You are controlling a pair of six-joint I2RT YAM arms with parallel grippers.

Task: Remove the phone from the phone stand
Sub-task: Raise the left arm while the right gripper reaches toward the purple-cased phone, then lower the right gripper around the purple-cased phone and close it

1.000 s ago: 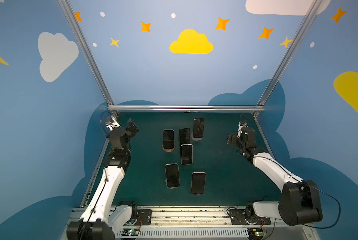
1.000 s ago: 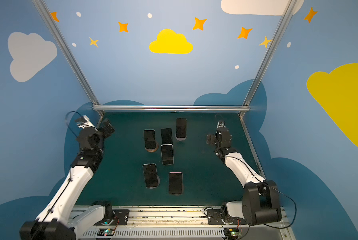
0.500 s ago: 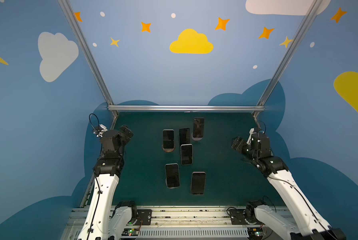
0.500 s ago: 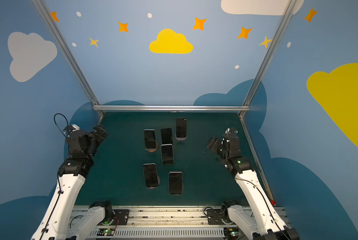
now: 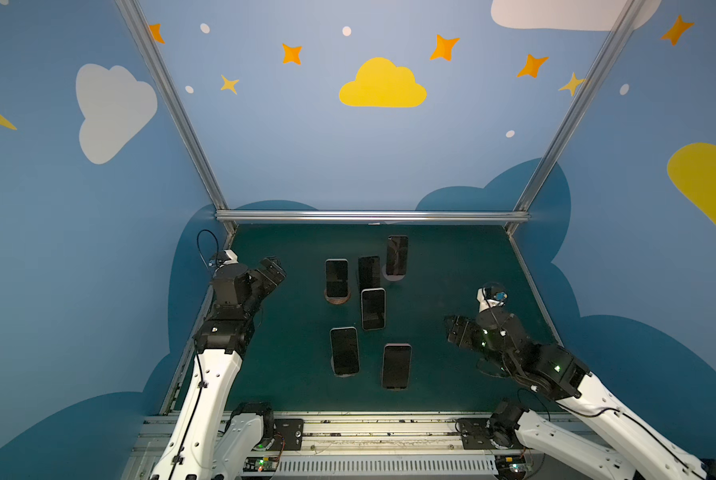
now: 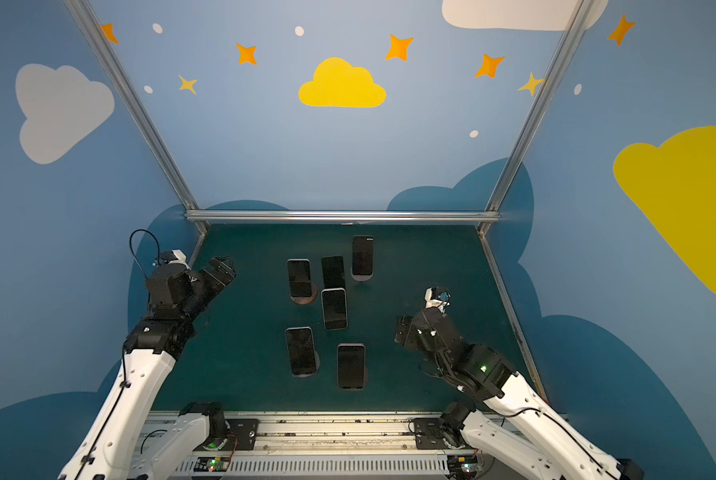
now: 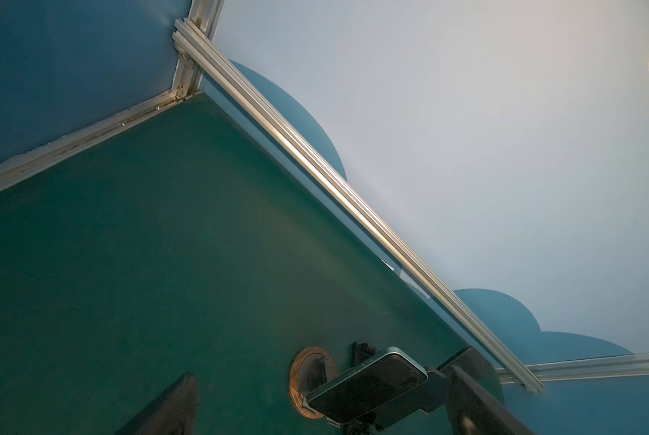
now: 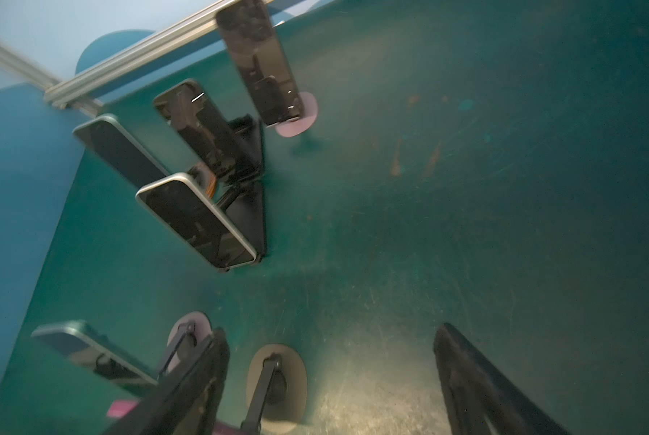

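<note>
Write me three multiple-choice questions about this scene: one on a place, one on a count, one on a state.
1. Where in the group of dark-screened phones is the round brown wooden base?
A. back left
B. front right
C. beside the right arm
2. How many phones stand on the dark green table?
A. four
B. six
C. eight
3. How are the jaws of the left gripper?
A. shut on a phone
B. shut on a stand
C. open and empty

1 A: it sits under the back-left phone.
2 B: six screens show.
3 C: the jaws stand apart with nothing between.
</note>
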